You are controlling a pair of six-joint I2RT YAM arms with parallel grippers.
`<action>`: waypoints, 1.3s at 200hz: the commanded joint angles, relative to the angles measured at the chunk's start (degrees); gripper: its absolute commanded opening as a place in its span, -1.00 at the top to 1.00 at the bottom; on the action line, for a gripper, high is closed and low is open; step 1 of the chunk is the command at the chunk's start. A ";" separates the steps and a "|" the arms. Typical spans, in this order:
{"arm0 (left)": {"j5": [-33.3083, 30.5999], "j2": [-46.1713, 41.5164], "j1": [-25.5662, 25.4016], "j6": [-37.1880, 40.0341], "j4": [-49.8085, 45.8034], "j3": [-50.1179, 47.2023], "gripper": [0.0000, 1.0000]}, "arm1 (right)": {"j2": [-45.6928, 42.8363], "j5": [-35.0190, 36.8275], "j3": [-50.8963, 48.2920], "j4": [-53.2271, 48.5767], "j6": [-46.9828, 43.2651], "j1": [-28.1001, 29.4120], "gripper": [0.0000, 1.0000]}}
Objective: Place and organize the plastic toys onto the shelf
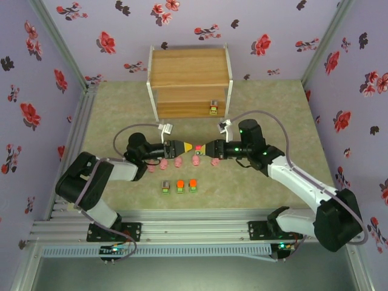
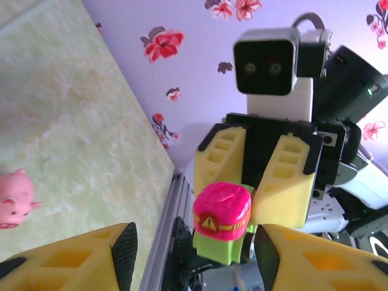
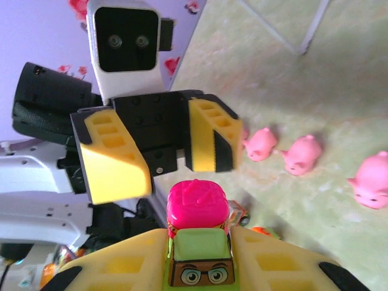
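Pinching the pink-topped block in mid-air over the table, right gripper is clamped shut on it. Left gripper faces it, jaws parted, holding nothing. Shelf stands well beyond.

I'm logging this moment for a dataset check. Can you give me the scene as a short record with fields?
right claw: shut on the pink-topped block
left claw: open, fingers just short of that block, not gripping it
where: claws tip to tip above the table, in front of the shelf
on shelf: one shelved block, lower board, right end
on table: three blocks in a row near the arm bases; pink pigs in a row near the claws
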 commanded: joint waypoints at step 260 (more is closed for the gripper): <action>-41.76 -23.97 1.86 32.73 -55.44 -1.85 -0.23 | 9.81 78.51 16.14 3.12 -10.13 19.77 1.00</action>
